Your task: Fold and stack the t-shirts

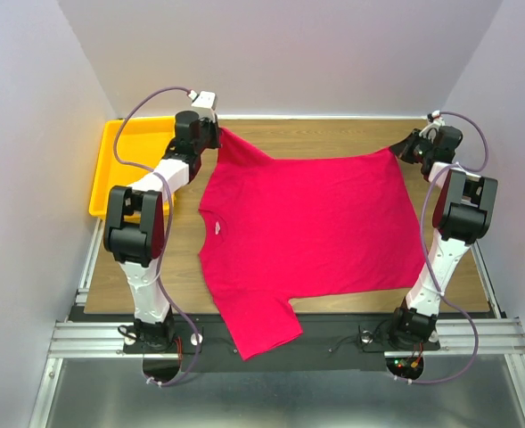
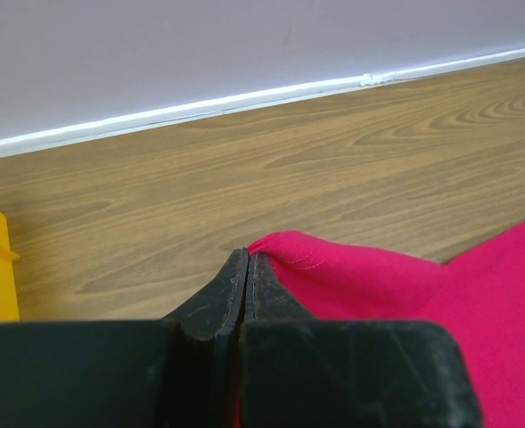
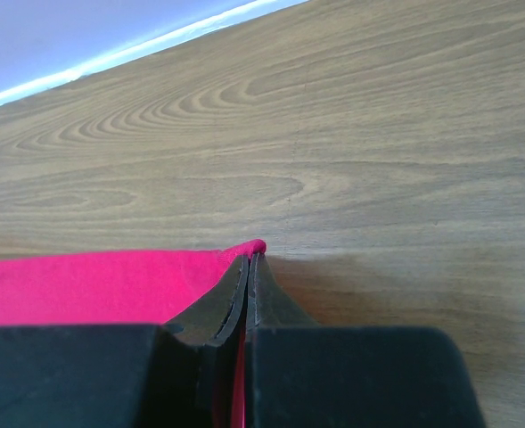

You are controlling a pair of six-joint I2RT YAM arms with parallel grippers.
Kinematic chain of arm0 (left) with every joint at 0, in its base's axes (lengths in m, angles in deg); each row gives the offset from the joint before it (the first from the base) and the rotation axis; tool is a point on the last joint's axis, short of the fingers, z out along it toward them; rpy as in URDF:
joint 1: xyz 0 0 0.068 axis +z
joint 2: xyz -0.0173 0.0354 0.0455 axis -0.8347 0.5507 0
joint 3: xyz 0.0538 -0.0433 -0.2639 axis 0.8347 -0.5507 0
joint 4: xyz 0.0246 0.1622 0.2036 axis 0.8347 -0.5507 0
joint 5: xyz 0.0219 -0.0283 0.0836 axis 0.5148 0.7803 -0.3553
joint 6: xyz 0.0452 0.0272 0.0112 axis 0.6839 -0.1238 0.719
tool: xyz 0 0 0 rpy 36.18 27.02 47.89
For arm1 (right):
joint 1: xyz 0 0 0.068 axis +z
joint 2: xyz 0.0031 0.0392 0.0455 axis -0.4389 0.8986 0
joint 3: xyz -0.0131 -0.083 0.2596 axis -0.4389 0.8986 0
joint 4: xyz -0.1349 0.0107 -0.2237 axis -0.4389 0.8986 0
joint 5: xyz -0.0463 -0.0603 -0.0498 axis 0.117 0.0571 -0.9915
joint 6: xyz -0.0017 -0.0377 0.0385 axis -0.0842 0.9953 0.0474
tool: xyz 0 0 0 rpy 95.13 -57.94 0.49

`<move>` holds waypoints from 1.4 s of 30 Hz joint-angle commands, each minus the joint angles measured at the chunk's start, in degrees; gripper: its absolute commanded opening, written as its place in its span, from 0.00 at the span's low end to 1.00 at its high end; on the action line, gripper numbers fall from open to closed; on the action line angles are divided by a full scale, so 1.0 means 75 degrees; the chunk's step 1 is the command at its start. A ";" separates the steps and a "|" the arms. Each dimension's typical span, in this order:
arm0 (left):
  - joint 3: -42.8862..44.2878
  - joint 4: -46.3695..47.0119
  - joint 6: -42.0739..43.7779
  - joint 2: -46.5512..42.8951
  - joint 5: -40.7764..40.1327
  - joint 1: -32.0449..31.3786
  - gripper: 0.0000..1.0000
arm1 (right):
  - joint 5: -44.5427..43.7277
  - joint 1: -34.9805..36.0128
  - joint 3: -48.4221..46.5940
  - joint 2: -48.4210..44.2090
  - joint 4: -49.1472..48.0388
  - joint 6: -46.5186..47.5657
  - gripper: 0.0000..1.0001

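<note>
One red t-shirt (image 1: 315,223) lies spread wide across the table (image 1: 333,135), collar toward the left. The left gripper (image 2: 247,257) has its fingers pressed together, pinching the far sleeve tip. The right gripper (image 3: 252,257) does the same at the far right hem corner. The near sleeve spills over the table's front edge onto the metal rail (image 1: 476,332). One yellow tray (image 1: 142,143) sits at the far left corner, just beside the left gripper, with the left arm crossing over part of it. Count: two arms, one shirt, one tray. The tabletop is brown wood grain, with pale plain walls (image 1: 289,53) on three sides.
</note>
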 commanded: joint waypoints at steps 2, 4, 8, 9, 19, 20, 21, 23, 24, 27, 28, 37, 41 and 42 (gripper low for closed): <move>-0.0449 0.0400 0.0294 -0.1205 0.0105 0.0011 0.00 | 0.0147 -0.0052 0.0041 -0.0463 -0.0192 0.0053 0.01; -0.0647 0.0435 0.0318 -0.1404 0.0117 -0.0001 0.00 | 0.0112 -0.0064 0.0099 -0.0522 -0.0239 0.0041 0.01; -0.0801 0.0435 0.0353 -0.1569 0.0163 0.0011 0.00 | 0.0135 -0.0111 0.0146 -0.0627 -0.0251 -0.0017 0.00; -0.0847 0.0423 0.0341 -0.1581 0.0233 0.0000 0.00 | 0.0170 -0.0111 0.0169 -0.0662 -0.0262 -0.0018 0.01; -0.1187 0.0318 0.0411 -0.1815 0.0328 0.0011 0.00 | 0.0498 -0.0286 0.0615 -0.1025 -0.0403 0.0018 0.01; -0.1211 0.0306 0.0412 -0.1827 0.0281 0.0000 0.00 | 0.0533 -0.0322 0.0673 -0.1072 -0.0438 0.0006 0.01; -0.1211 0.0306 0.0423 -0.1816 0.0281 -0.0001 0.00 | 0.0580 -0.0357 0.0766 -0.1096 -0.0543 -0.0017 0.01; -0.1211 0.0283 0.0423 -0.1827 0.0281 0.0011 0.00 | 0.0685 -0.0450 0.0814 -0.1108 -0.0602 -0.0064 0.01; -0.1199 0.0283 0.0412 -0.1816 0.0292 0.0000 0.00 | 0.0756 -0.0474 0.0826 -0.1096 -0.0602 -0.0076 0.01; -0.1211 0.0271 0.0400 -0.1815 0.0328 0.0011 0.00 | 0.0896 -0.0521 0.0849 -0.1061 -0.0614 -0.0088 0.01; -0.1223 0.0259 0.0388 -0.1827 0.0339 0.0000 0.00 | 0.0932 -0.0521 0.0849 -0.1049 -0.0614 -0.0088 0.01; -0.1715 0.0259 0.0517 -0.2237 0.0140 0.0000 0.00 | 0.1061 -0.0568 0.1037 -0.1026 -0.0731 -0.0146 0.01; -0.1914 0.0259 0.0529 -0.2459 0.0175 0.0011 0.00 | 0.1085 -0.0580 0.1072 -0.1038 -0.0755 -0.0158 0.01; -0.2007 0.0259 0.0506 -0.2506 0.0175 0.0011 0.00 | 0.1096 -0.0580 0.1084 -0.1026 -0.0766 -0.0193 0.01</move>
